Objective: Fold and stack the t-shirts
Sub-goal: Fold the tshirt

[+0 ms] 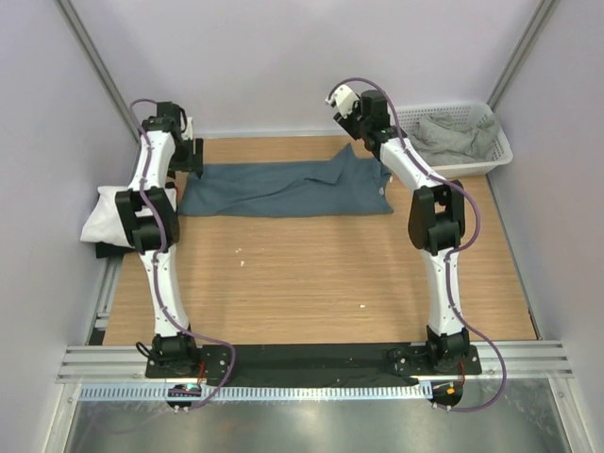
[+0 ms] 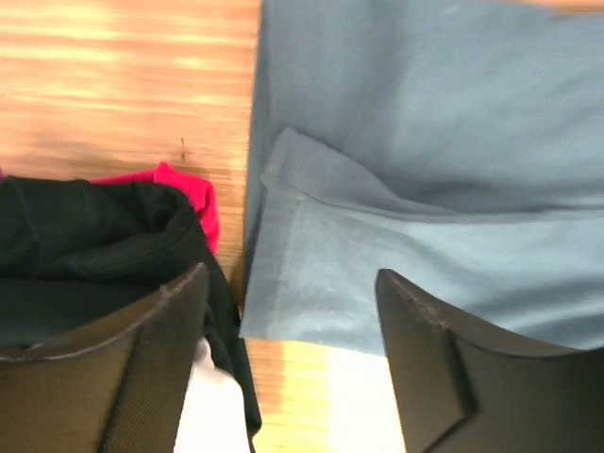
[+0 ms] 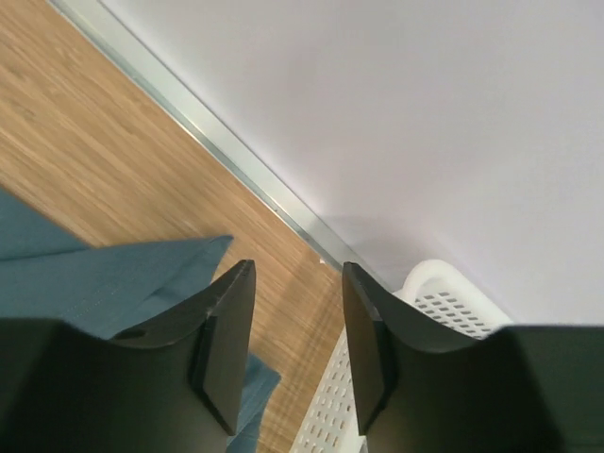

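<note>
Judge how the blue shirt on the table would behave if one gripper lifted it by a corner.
Probably floppy: the blue shirt lies flat with creases and a turned hem, so the rest would likely hang and drag. It looks thin, so likely light. Pushed, it would probably bunch on the table.

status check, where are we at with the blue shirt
Both open, empty: left gripper over the slate-blue shirt at its left edge, right gripper raised by the basket. Shirt stretched out, wrinkled. Black cloth crowds the left gripper.
</note>
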